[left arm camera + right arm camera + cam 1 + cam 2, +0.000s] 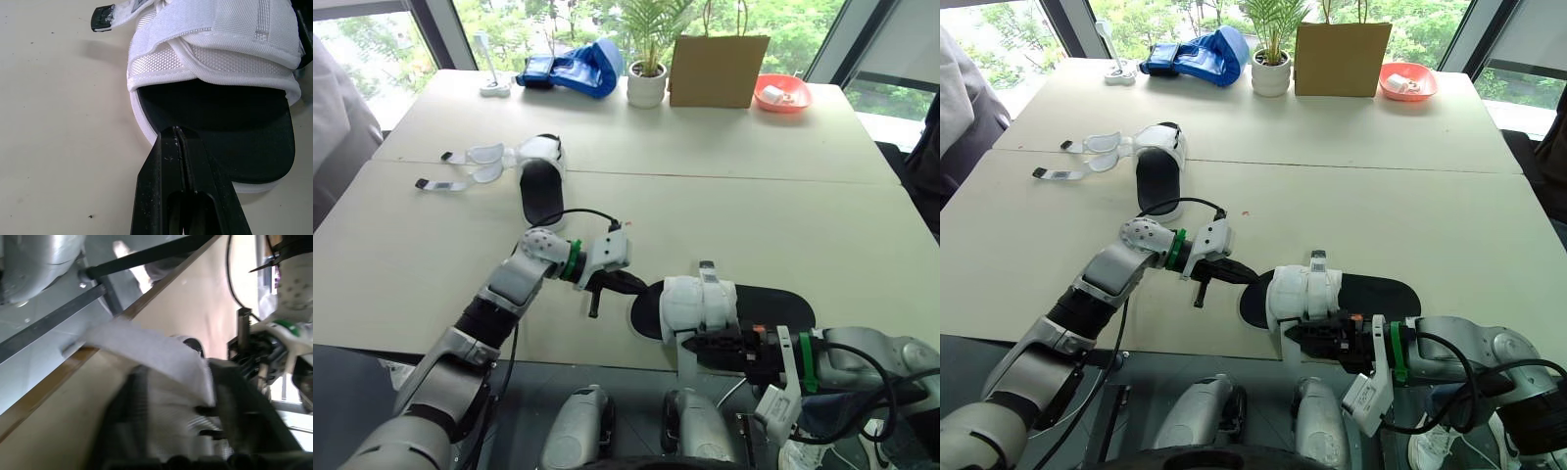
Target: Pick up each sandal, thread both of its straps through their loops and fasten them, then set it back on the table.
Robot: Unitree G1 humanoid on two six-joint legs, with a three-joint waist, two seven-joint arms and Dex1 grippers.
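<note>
Left eye view gives you the surroundings first. Along the far side of the counter (754, 215) sit a blue boxing glove (578, 67), a potted plant (647, 83), a brown paper bag (718, 70) and a red dish (781, 93), all well apart from your arms. The far sandal (540, 181) lies mid-counter on your left. Its two loose straps (460, 168) are splayed flat out to the side, unfastened. The near sandal (700, 304) lies at the counter's near edge, between your two arms. It has a black sole and a white mesh upper, with straps wrapped across it and one black-tipped strap end poking up. Your left gripper (177, 134) has its fingers pressed together, tips resting on the toe end of that sole. Your right gripper (705, 348) reaches in from the near edge and is closing on the white upper.
</note>
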